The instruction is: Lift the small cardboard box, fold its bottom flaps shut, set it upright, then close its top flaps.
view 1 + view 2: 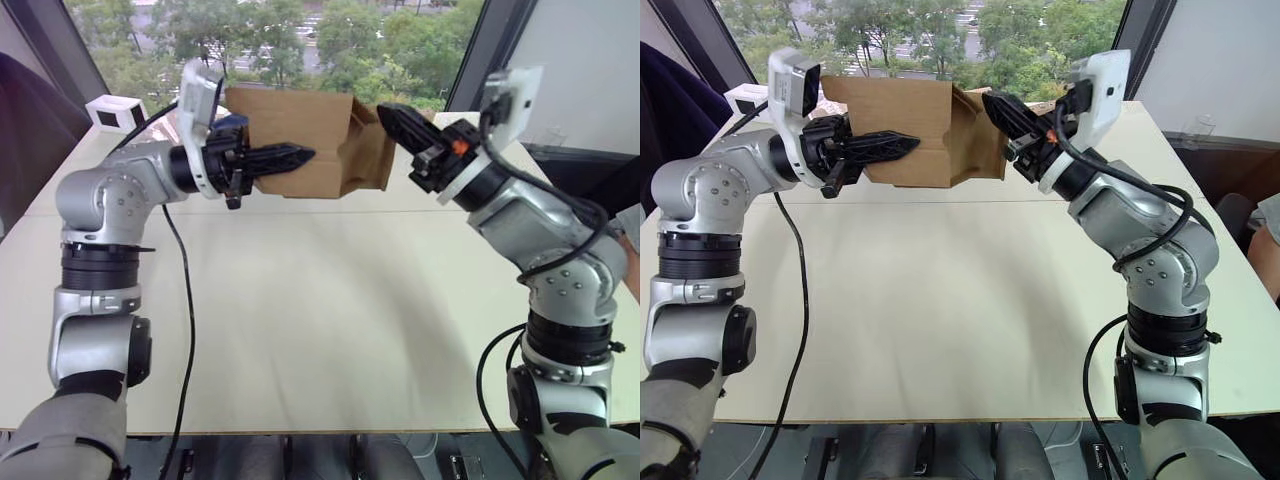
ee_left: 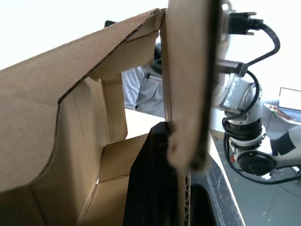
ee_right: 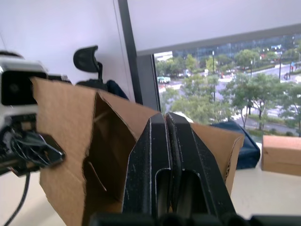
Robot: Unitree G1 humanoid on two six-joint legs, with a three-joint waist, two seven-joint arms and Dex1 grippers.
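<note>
Cardboard box (image 1: pixel 300 140) held above table (image 1: pixel 320 320), L gripper (image 1: pixel 285 158) pinching its wall, R gripper (image 1: pixel 398 122) pressed together at flaps.

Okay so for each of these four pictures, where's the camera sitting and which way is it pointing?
Left eye view: on the head, looking forward and down; the left arm holds the small cardboard box over the table.
Right eye view: same scene, the other stereo eye.
Left wrist view: along the left gripper, clamped on a box wall.
Right wrist view: along the right gripper, fingers together, toward the box's open end.
All four share the box.
</note>
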